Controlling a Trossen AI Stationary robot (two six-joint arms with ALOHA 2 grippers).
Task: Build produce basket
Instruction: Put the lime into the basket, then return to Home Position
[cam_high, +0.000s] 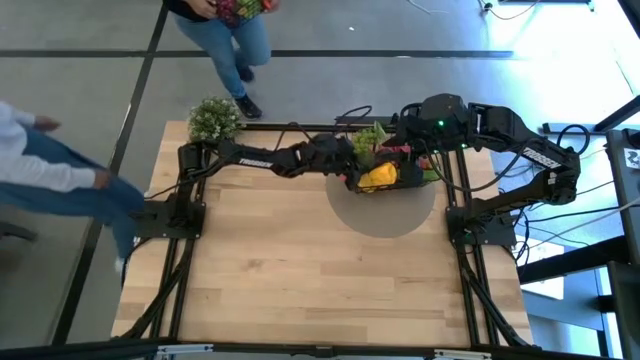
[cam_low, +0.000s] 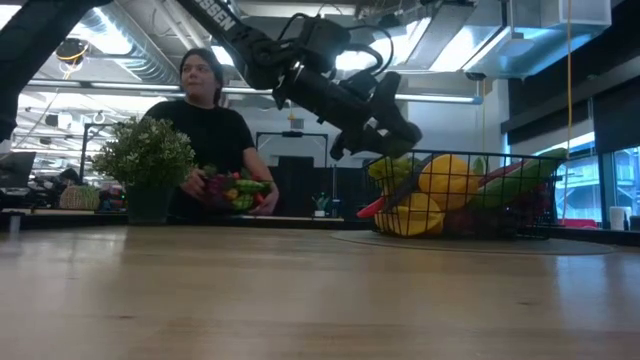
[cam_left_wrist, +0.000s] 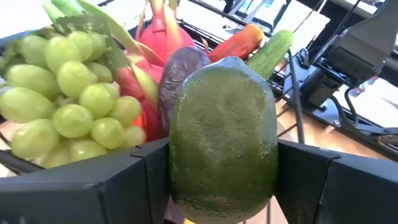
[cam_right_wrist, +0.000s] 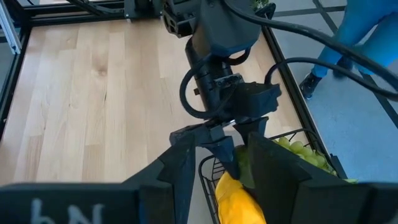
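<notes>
The black wire basket (cam_high: 428, 180) (cam_low: 500, 156) stands on a grey round mat at the table's far right. It holds green grapes (cam_left_wrist: 68, 93), a pink dragon fruit (cam_left_wrist: 161, 34), a purple eggplant (cam_left_wrist: 180, 68), a cucumber (cam_left_wrist: 273, 50) and yellow fruit (cam_low: 440, 185). My left gripper (cam_left_wrist: 224, 180) (cam_high: 362, 160) hovers over the basket's left end, shut on a green avocado (cam_left_wrist: 224, 124). My right gripper (cam_right_wrist: 224, 168) hangs open above the basket's far right side, facing the left gripper and touching nothing. My left gripper pinches the avocado's lower half (cam_left_wrist: 186, 168) between its two fingers (cam_left_wrist: 124, 186), one on each flank. The fingers slant down from the table's left. The avocado is lifted clear, just above the basket's rim and the fruit inside.
A bushy green potted plant (cam_high: 213, 118) (cam_low: 148, 160) stands at the far left corner. A person (cam_low: 210, 110) stands behind the far edge holding more produce (cam_low: 235, 188); another person (cam_high: 50, 165) is at the left. Bare wood (cam_high: 300, 260) fills the near half.
</notes>
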